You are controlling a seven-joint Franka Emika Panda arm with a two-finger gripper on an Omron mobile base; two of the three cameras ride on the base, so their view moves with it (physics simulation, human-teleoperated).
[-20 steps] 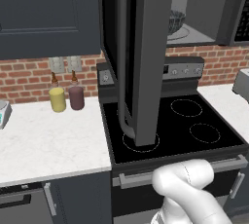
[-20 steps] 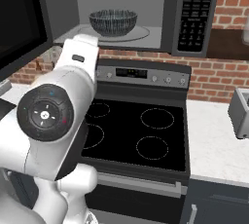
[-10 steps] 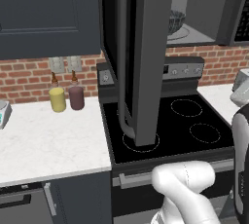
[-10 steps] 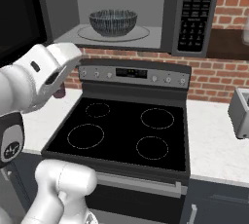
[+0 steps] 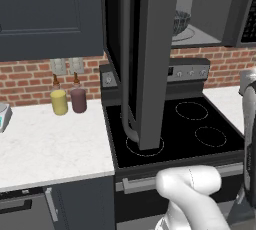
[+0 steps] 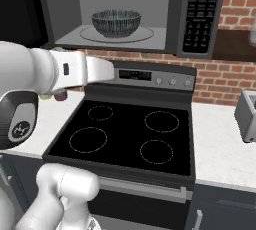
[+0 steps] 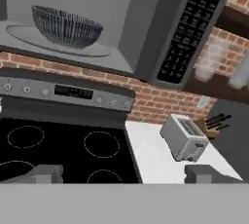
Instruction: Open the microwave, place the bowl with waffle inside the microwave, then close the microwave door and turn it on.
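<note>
So the gripper was spread wide, both dark fingertips far apart at the bottom of the hand view, nothing between them and nothing touching them. It hung in the air out in front of the stove, well away from the microwave.

The bowl was already sitting inside the microwave, right on the round glass plate in the middle of the pale cavity, upright. Couldn't make out the waffle in it from any angle, the ribbed sides hid whatever was in there.

The microwave door was swung fully out, edge-on in the left base view, sticking out over the stove with its long grey handle hanging down in front. The microwave's keypad was to the right of the cavity.

Right of the stove, a toaster was on the white counter, and left of the stove were a yellow jar and a maroon jar, side by side against the brick.
</note>
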